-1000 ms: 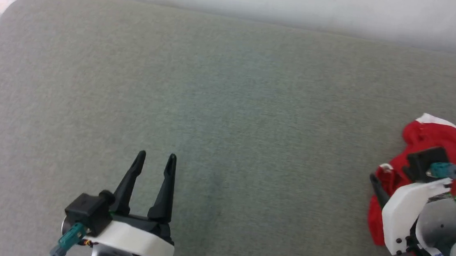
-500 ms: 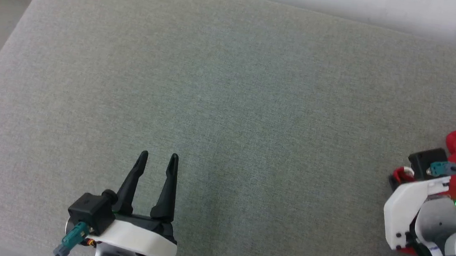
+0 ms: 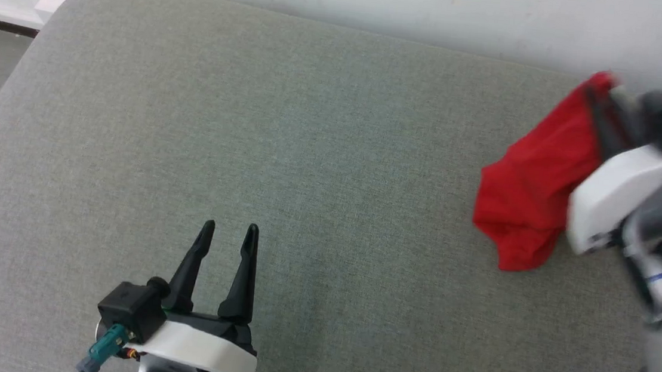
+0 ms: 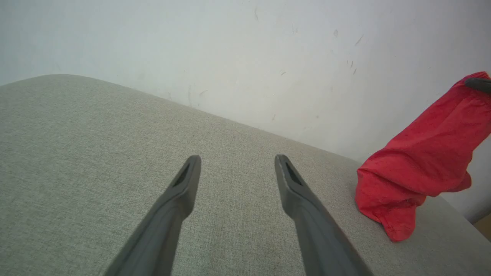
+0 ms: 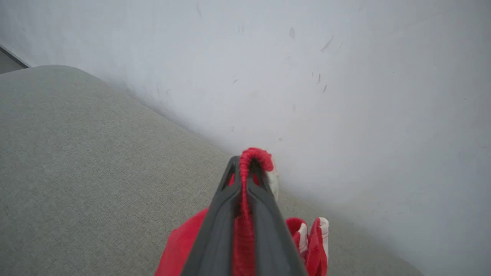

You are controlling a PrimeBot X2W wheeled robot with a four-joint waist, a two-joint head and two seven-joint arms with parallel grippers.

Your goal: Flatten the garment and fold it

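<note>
Bright red fabric shorts (image 3: 532, 185) hang bunched at the far right of the grey woven cushion (image 3: 310, 148), waistband (image 5: 253, 155) pinched tight in the right gripper (image 5: 245, 168), likely raised to drop loose for flattening; the left gripper (image 3: 230, 228) rests near, spread, empty.

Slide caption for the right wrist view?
Right jaws shut on a fold of the red shorts over the grey cushion, white wall behind.
</note>
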